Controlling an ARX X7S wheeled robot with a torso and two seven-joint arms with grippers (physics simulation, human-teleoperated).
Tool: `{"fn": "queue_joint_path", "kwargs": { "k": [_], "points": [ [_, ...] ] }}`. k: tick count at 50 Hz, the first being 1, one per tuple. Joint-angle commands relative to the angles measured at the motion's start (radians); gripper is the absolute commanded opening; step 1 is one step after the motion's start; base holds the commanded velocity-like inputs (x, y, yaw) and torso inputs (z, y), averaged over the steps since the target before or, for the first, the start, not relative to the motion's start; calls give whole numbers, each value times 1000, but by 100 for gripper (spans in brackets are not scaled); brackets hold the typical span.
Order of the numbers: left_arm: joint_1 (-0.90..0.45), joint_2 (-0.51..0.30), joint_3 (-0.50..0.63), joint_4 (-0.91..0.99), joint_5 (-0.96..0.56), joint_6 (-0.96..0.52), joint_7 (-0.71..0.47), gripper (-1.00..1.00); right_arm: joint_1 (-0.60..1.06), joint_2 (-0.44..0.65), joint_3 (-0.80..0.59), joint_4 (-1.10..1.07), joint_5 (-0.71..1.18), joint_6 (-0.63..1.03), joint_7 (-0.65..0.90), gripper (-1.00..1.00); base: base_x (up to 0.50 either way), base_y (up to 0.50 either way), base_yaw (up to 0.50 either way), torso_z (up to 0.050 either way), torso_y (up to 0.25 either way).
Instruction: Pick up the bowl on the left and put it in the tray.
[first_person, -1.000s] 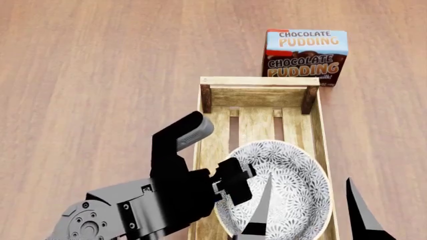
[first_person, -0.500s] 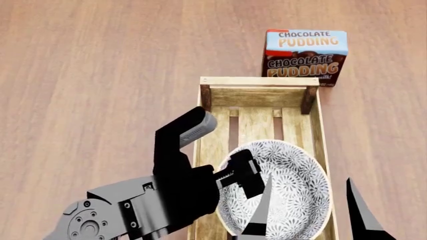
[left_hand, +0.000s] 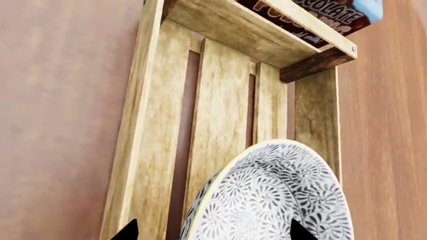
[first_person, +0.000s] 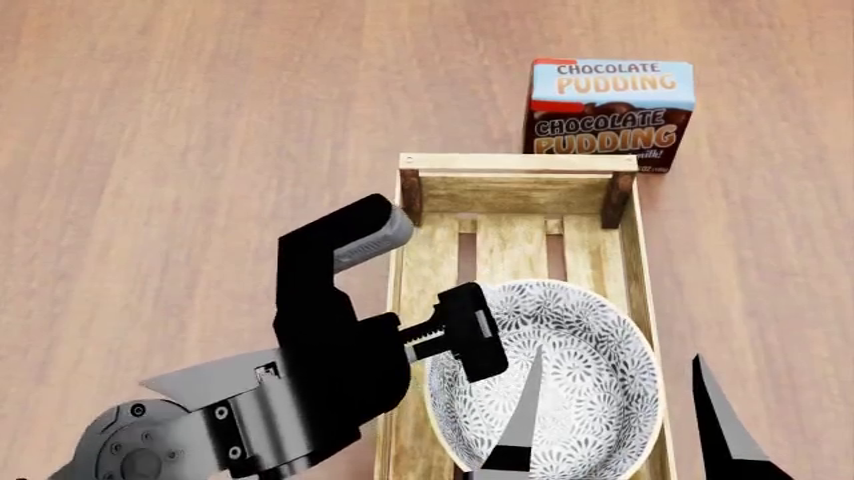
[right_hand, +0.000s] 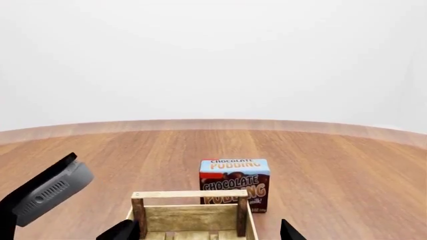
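With the patterned bowl (first_person: 547, 380) lying inside the wooden crate (first_person: 518, 161), the left gripper (left_hand: 210, 232) hangs above its rim, jaws spread apart, so only retreat seems left; the right gripper (right_hand: 203, 232) idles open.

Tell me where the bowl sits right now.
In the head view the bowl lies inside the tray, at its near end, with the left gripper at its left rim.
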Motion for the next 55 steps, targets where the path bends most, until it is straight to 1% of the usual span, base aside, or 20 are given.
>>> {"fn": "queue_joint_path", "kwargs": {
  "k": [1,9,16,22,23,27,28,29,34,36,37,38,40,44,45,46,47,49,51,55],
  "points": [
    [-2,-22,-27,83,14,9,-23,100,-7,-16,17,-26,-18,17,-28,100,0,0,0,0,0],
    [-7,-56,-38,212,8,7,-70,100,-5,-16,14,-25,-18,17,-27,100,0,0,0,0,0],
    [-38,-109,-36,368,34,-11,-130,100,-4,-16,11,-23,-19,16,-27,100,0,0,0,0,0],
    [-52,-164,-29,490,80,-17,-180,100,-3,-15,10,-23,-18,15,-26,100,0,0,0,0,0],
    [-55,-185,-19,525,110,-23,-191,100,-3,-14,10,-23,-18,15,-26,100,0,0,0,0,0],
    [-56,-212,-13,563,136,-26,-200,100,0,-16,2,-27,-22,20,-25,100,0,0,0,0,0],
    [-57,-230,-4,591,189,-20,-187,100,0,-16,0,-26,-23,20,-25,100,0,0,0,0,0],
    [-65,-241,8,601,213,-31,-200,100,0,-16,-1,-28,-23,22,-24,100,0,0,0,0,0],
    [-78,-291,28,665,290,-45,-246,100,2,-16,-6,-29,-26,25,-23,100,0,0,0,0,0],
    [-82,-310,34,688,334,-46,-291,100,3,-17,-8,-28,-27,25,-23,100,0,0,0,0,0],
    [-107,-322,59,702,355,-86,-312,100,4,-17,-10,-28,-27,26,-23,100,0,0,0,0,0],
    [-109,-335,66,731,395,-87,-345,100,4,-18,-10,-28,-25,25,-24,100,0,0,0,0,0],
    [-121,-352,80,757,416,-110,-366,100,5,-16,-11,-30,-27,29,-23,100,0,0,0,0,0],
    [-119,-382,93,815,472,-115,-405,100,6,-15,-13,-31,-27,28,-23,100,0,0,0,0,0],
    [-109,-391,90,831,487,-98,-392,100,6,-16,-13,-30,-27,29,-23,100,0,0,0,0,0],
    [-93,-412,89,872,536,-72,-390,100,6,-16,-14,-29,-28,27,-23,100,0,0,0,0,0],
    [-96,-419,92,880,542,-83,-414,100,7,-16,-15,-28,-28,27,-24,100,0,0,0,0,0],
    [-96,-432,100,909,574,-85,-419,100,7,-16,-17,-27,-29,27,-23,100,0,0,0,0,0],
    [-106,-451,132,950,616,-130,-460,100,10,-17,-20,-30,-29,31,-22,100,0,0,0,0,0],
    [-83,-486,145,1012,673,-125,-490,100,12,-17,-23,-31,-30,34,-22,100,0,0,0,0,0]
  ]
}}
